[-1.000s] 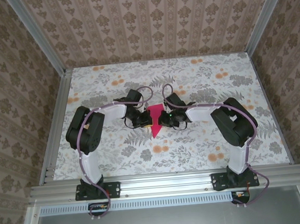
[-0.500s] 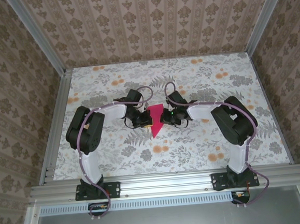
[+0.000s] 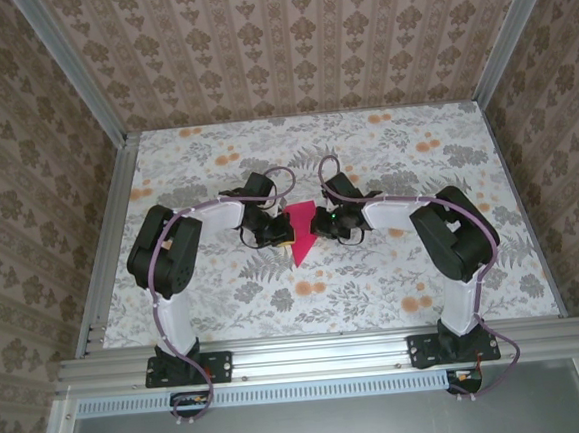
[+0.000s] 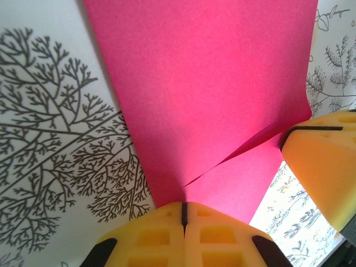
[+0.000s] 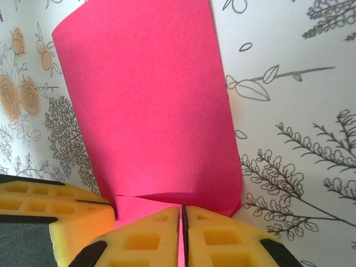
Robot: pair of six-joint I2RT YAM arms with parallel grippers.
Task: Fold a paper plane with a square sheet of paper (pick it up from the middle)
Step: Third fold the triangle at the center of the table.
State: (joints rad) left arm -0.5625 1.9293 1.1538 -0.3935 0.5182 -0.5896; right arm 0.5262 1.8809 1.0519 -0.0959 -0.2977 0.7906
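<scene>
The left claw [image 4: 183,214] and right claw [image 5: 181,222], facing each other, are at the folded paper [image 3: 301,238] between them, the left shut and the right slightly open, probably to press its centre crease.

Robot test booth, lab-type set-up.
Closed cell built from an aluminium frame [image 3: 80,77] with posts at the corners. Three walls [image 3: 296,45] are papered in a brown damask pattern. The table [image 3: 405,288] is covered in a grey-and-orange floral print. Two black-and-white robot arms, the left arm [image 3: 167,256] and the right arm [image 3: 452,239], are bolted side by side to a slotted metal rail [image 3: 320,352] at the near edge. Purple cables [image 3: 153,287] run along both.
</scene>
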